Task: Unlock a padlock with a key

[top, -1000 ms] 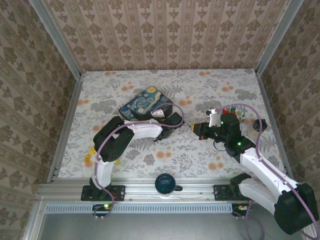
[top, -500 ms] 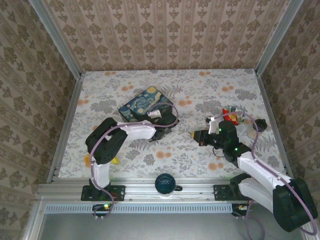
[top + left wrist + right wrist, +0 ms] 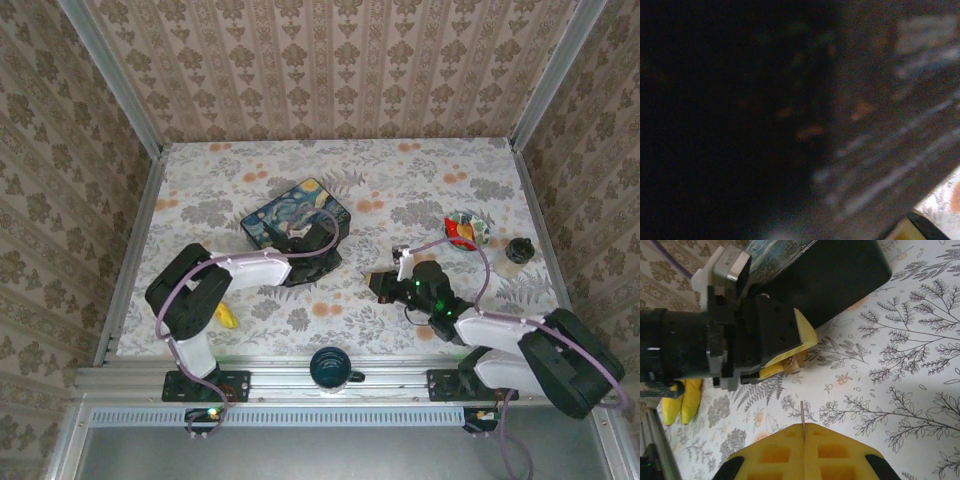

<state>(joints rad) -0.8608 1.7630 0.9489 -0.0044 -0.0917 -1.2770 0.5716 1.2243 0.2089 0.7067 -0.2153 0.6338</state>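
In the right wrist view, my left gripper [image 3: 791, 359] lies low on the table in front of the blue painted box [image 3: 790, 260]. Its yellow pads [image 3: 807, 332] are shut on the small brass padlock [image 3: 796, 364], which pokes out at their tips. My right gripper [image 3: 803, 426] is shut on the key [image 3: 802, 414], a thin blade seen edge-on that points at the padlock across a short gap. From above, the left gripper [image 3: 322, 262] and right gripper [image 3: 374, 283] face each other beside the box [image 3: 295, 213]. The left wrist view is dark and blurred.
A yellow banana [image 3: 227, 317] lies by the left arm. A dark teal cup [image 3: 330, 368] stands on the front rail. A red and patterned object [image 3: 462, 230] and a small dark jar [image 3: 516, 250] sit at the right. Walls enclose the table.
My left gripper has drawn back towards the near side and narrowed its jaws. My right gripper has moved left and nearer with the key, keeping shut.
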